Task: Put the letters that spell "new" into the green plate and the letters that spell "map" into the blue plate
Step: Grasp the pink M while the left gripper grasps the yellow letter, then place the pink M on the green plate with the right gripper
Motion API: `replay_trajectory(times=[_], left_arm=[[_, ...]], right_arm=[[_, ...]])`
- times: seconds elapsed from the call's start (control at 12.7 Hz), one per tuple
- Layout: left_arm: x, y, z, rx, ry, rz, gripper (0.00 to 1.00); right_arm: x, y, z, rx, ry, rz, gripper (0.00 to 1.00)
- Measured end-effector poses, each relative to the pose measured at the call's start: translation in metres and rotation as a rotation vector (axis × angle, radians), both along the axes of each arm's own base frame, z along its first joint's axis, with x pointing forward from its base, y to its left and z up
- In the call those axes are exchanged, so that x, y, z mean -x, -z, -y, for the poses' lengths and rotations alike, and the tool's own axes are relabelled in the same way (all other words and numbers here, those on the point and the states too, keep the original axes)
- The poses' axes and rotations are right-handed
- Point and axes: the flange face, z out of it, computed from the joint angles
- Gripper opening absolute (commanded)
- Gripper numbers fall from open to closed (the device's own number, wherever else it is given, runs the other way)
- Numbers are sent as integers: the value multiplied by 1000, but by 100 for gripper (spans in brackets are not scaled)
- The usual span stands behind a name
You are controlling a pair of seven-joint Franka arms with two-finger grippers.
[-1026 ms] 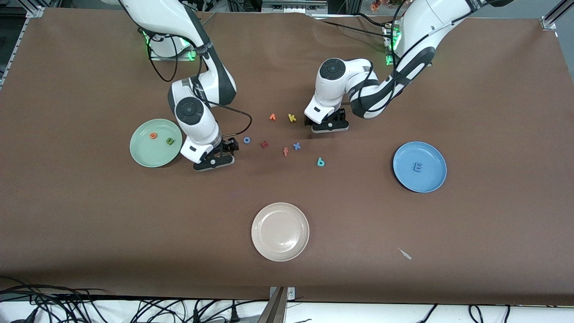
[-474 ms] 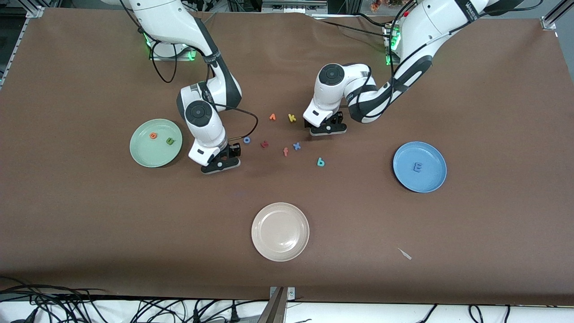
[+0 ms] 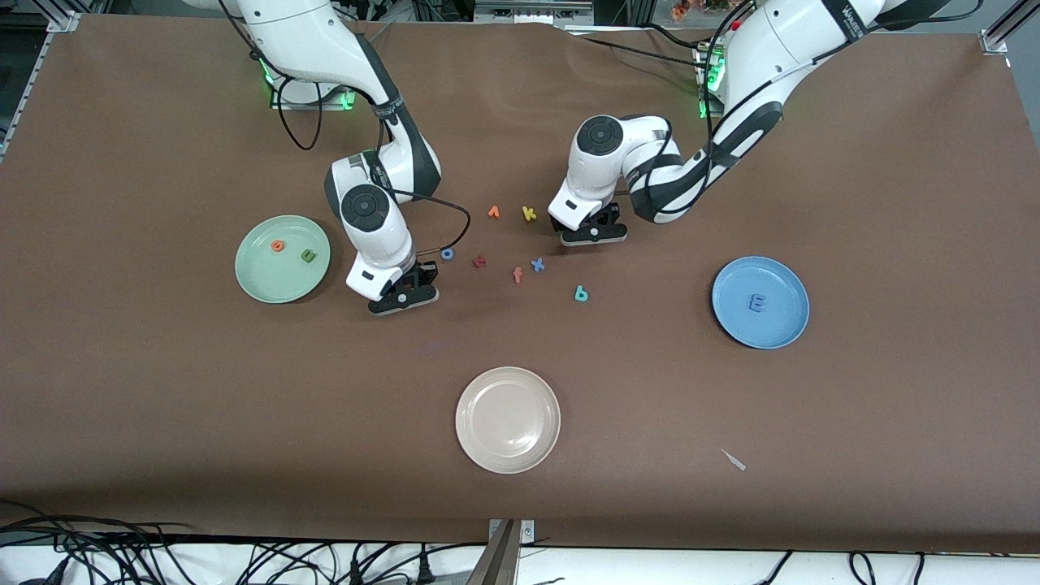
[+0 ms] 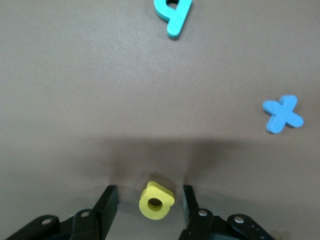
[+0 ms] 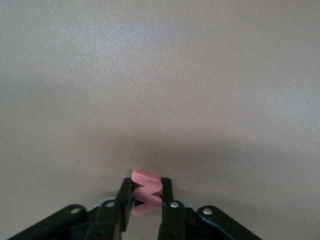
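In the right wrist view my right gripper (image 5: 147, 184) is shut on the salmon w (image 5: 146, 197), low over the table beside the green plate (image 3: 252, 280). That plate holds the orange e (image 3: 278, 245) and the olive n (image 3: 308, 255). My left gripper (image 4: 148, 190) stands open, a finger on each side of the yellow a (image 4: 156, 201) with a gap on both sides. The teal p (image 3: 581, 293) lies loose on the table. The blue m (image 3: 757, 304) lies in the blue plate (image 3: 780, 321). From the front, both gripped-at letters are hidden under the right gripper (image 3: 404, 297) and left gripper (image 3: 595, 233).
Loose letters lie between the two grippers: yellow k (image 3: 529, 214), an orange letter (image 3: 493, 212), blue o (image 3: 447, 253), a dark red letter (image 3: 479, 262), orange f (image 3: 517, 275), blue x (image 3: 537, 264). A cream plate (image 3: 508, 419) sits nearer the front camera. A small white scrap (image 3: 734, 460) lies near the front edge.
My right gripper slid away from the green plate toward the table's middle and its fingers closed on the w. My left gripper settled lower and its fingers narrowed around the yellow a.
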Motion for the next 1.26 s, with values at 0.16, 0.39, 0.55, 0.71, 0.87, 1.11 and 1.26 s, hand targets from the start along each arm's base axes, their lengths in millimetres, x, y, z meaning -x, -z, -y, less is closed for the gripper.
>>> replay_trajectory(times=[0.16, 0.39, 0.55, 0.71, 0.87, 1.11, 1.26], left_arm=[[4, 0, 7, 4, -5, -4, 56], [4, 0, 9, 7, -5, -3, 54], [3, 0, 9, 7, -6, -2, 49], [3, -1, 9, 7, -7, -2, 42], [3, -1, 10, 8, -5, 0, 36], [2, -2, 9, 6, 3, 1, 31], [1, -2, 9, 5, 10, 1, 27]], right_arm=[[-3, -6, 1, 1, 5, -5, 0], [-22, -51, 42, 31, 82, -76, 0], [-32, -90, 98, 53, 134, -161, 0], [-36, -113, 167, 58, 139, -226, 1], [-25, -105, 231, 55, 138, -252, 1], [-1, -64, 268, 75, 140, -172, 6], [15, -45, 271, 88, 137, -155, 53]])
